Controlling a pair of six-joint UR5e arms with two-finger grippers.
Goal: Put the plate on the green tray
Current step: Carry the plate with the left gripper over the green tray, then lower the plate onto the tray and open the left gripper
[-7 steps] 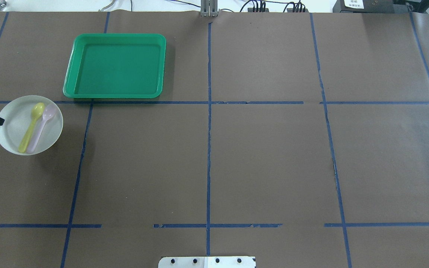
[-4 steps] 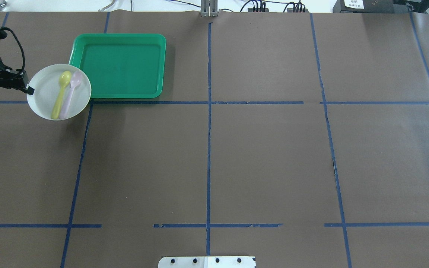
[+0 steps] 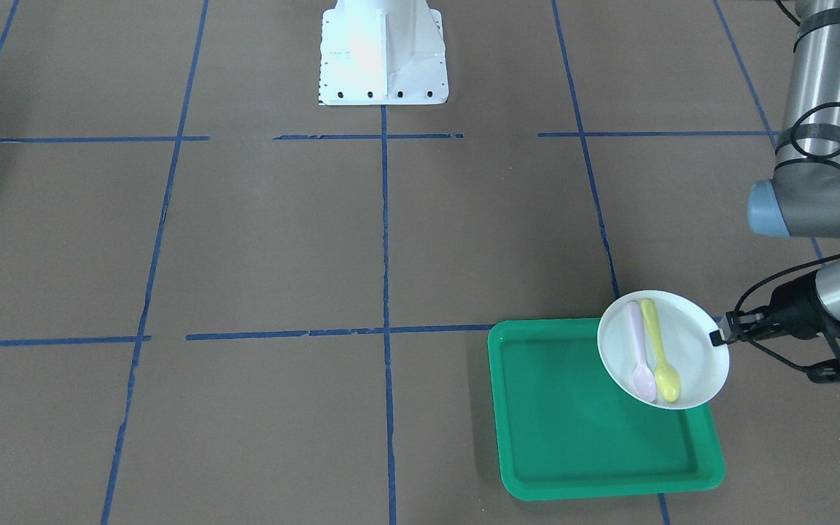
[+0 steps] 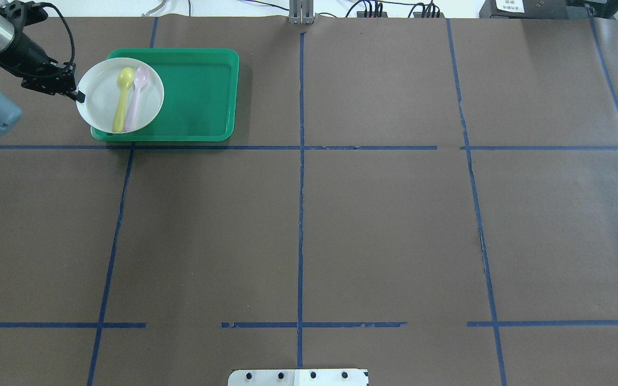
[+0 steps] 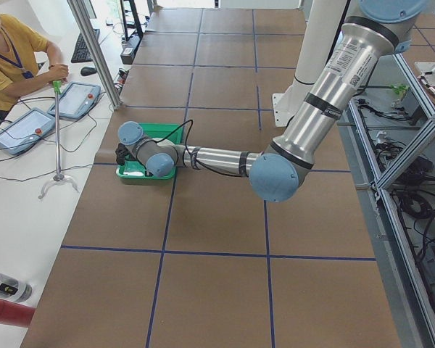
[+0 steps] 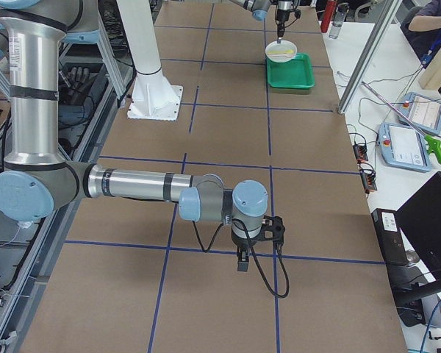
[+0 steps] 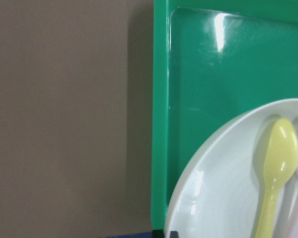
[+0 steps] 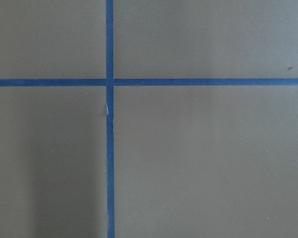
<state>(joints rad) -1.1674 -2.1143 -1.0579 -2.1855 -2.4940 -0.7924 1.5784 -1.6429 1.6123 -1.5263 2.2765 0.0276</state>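
Tabletop [image 4: 373, 225]: plate [image 4: 100, 104] rim in left end effector [image 4: 80, 97].

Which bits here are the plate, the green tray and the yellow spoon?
plate [image 4: 97, 102]: overhead view, bare white inside, left part.
green tray [image 4: 196, 91]: overhead view, bare floor of the tray.
yellow spoon [image 4: 125, 76]: overhead view, the spoon's bowl.

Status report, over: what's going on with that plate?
Left tool shut on plate rim; right tool parked far off, state unclear. Plate, carrying two spoons, held over tray edge, not yet down. Nothing in the way.
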